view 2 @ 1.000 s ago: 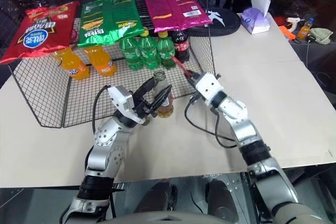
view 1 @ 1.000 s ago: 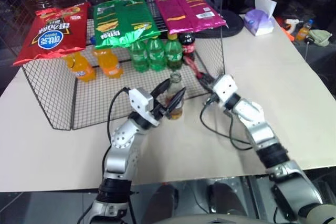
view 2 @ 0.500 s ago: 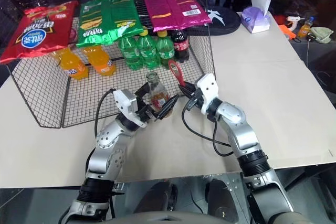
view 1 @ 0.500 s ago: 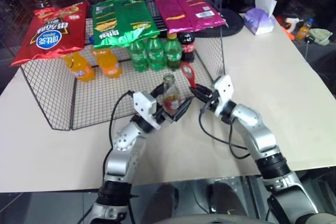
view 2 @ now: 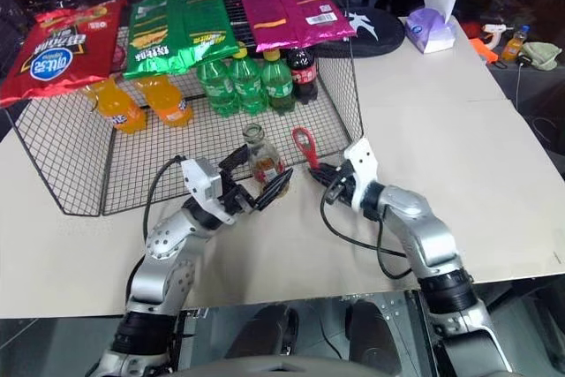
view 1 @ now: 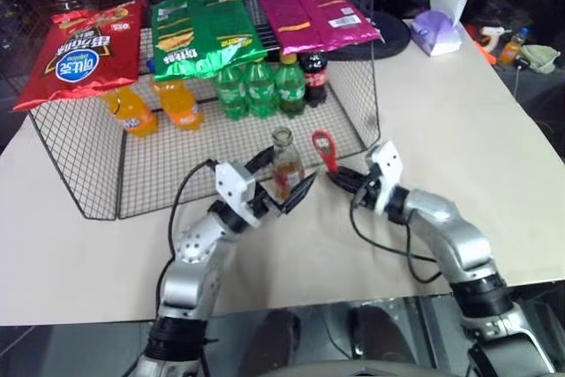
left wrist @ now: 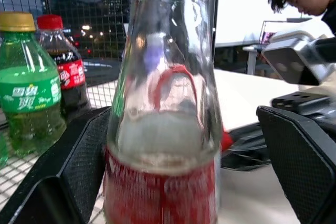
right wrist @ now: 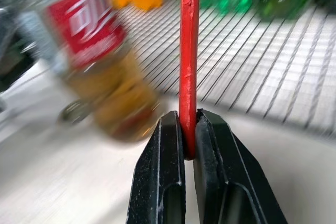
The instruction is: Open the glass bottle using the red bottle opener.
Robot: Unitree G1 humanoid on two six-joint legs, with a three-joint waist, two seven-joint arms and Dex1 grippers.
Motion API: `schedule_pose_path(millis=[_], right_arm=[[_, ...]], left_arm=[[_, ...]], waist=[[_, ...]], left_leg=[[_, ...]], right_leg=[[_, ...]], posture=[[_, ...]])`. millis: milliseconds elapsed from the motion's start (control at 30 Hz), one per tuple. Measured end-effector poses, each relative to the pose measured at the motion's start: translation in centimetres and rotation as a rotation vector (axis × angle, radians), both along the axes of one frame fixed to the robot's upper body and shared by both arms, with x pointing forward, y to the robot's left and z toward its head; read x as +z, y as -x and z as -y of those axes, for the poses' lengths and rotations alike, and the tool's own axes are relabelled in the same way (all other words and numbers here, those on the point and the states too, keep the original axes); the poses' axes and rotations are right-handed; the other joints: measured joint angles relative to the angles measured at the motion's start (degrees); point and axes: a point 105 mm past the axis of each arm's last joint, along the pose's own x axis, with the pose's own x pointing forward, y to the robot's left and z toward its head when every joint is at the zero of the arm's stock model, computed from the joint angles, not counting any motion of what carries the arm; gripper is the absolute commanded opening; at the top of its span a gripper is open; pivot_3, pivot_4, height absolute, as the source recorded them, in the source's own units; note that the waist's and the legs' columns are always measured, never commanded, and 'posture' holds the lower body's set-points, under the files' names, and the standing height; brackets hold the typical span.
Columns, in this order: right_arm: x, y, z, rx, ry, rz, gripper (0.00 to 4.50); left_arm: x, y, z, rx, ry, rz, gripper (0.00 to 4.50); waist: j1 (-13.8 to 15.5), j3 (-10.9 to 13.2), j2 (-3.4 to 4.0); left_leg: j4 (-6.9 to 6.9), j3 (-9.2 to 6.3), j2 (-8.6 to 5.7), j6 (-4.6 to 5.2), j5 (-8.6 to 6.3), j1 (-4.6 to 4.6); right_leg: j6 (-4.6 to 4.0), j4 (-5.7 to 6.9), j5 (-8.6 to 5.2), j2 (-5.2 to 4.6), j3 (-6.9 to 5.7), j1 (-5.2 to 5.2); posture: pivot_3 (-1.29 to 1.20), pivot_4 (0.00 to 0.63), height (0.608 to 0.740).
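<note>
Red bottle opener [view 2: 305, 145] is sitting pinched in your right gripper [view 2: 328, 176], at three o'clock of the glass bottle [view 2: 261, 158], which your left gripper [view 2: 258, 181] is straddling, fingers wide.

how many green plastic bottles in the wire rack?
3. The green plastic bottles stand side by side under the green snack bag: left, middle, right, the right one beside the dark cola bottle. More could be hidden behind them.
</note>
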Motion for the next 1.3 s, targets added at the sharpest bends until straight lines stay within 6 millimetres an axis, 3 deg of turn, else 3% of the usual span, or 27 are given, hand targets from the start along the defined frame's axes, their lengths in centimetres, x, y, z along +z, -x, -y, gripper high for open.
schedule_pose_path(millis=[100, 133, 200, 233, 400, 433, 633, 867, 1300], right_arm=[[-0.3, 0.5, 0.5, 0.005, 0.017, -0.055, 0.0], [-0.5, 0.5, 0.9, -0.007, 0.029, -0.07, 0.85], [-0.8, 0.4, 1.6, -0.03, 0.045, -0.087, 1.56], [-0.9, 0.4, 1.8, -0.045, 0.043, -0.099, 2.23], [-0.6, 0.0, 2.5, -0.082, 0.048, -0.091, 4.27], [-0.6, 0.0, 2.7, -0.087, 0.052, -0.087, 4.4], [-0.5, -0.2, 3.2, -0.12, 0.043, -0.067, 4.4], [-1.3, 0.9, 4.5, -0.108, 0.035, -0.092, 4.4], [-1.2, 2.7, 10.9, -0.153, 0.115, 0.132, 4.4]], left_arm=[[0.0, 0.6, -0.2, -0.011, -0.01, -0.007, 4.44], [0.0, 0.8, -0.2, -0.014, -0.014, -0.013, 4.5], [-0.3, 1.0, -0.5, -0.01, -0.018, -0.026, 4.5], [-0.5, 1.0, -0.6, -0.007, -0.021, -0.034, 4.5], [-0.9, 1.3, -1.0, 0.0, -0.032, -0.05, 4.5], [-0.9, 1.3, -1.1, 0.005, -0.033, -0.049, 4.5], [-1.1, 1.3, -1.5, 0.02, -0.033, -0.057, 4.5], [-1.8, 2.0, -2.0, 0.048, -0.033, -0.087, 4.5], [-4.9, 6.9, -8.1, 0.194, -0.186, -0.291, 4.5]], waist=[[0.01, 0.0, 0.0], [0.01, 0.0, 0.0], [0.04, 0.0, 0.0], [0.04, 0.0, 0.0], [0.03, 0.0, 0.0], [0.03, 0.0, 0.0], [0.06, 0.0, 0.0], [0.06, 0.0, 0.0], [0.11, 0.02, 0.01]], left_leg=[[0.0, 0.0, 0.0, 0.0, 0.0, 0.0], [0.0, 0.0, 0.0, 0.0, 0.0, 0.0], [0.0, 0.0, -0.01, 0.0, 0.0, 0.0], [0.0, 0.0, -0.01, 0.0, 0.0, 0.0], [0.0, 0.01, -0.01, 0.0, 0.0, 0.0], [0.0, 0.01, -0.01, 0.0, 0.0, 0.0], [0.0, 0.01, -0.02, 0.0, 0.0, 0.0], [0.01, 0.02, -0.01, 0.0, 0.0, 0.0], [0.0, 0.05, 0.06, 0.13, -0.07, 0.14]], right_leg=[[0.0, 0.0, 0.0, 0.01, -0.01, 0.0], [0.0, 0.0, 0.0, 0.0, -0.01, 0.0], [0.0, 0.0, 0.0, 0.01, -0.01, 0.0], [0.0, 0.0, 0.0, 0.02, -0.01, 0.0], [0.0, 0.0, 0.0, 0.03, -0.02, 0.0], [0.0, 0.0, 0.0, 0.03, -0.02, 0.0], [0.0, 0.0, 0.0, 0.03, -0.02, 0.01], [0.0, 0.01, 0.0, 0.02, -0.01, 0.01], [0.0, 0.02, 0.0, 0.04, -0.01, 0.18]], posture=[[0.0, 0.15, 0.74], [0.0, 0.15, 0.74], [0.0, 0.15, 0.74], [0.0, 0.15, 0.74], [0.0, 0.15, 0.74], [0.0, 0.15, 0.74], [0.0, 0.15, 0.74], [0.0, 0.15, 0.74], [0.0, 0.15, 0.74]])
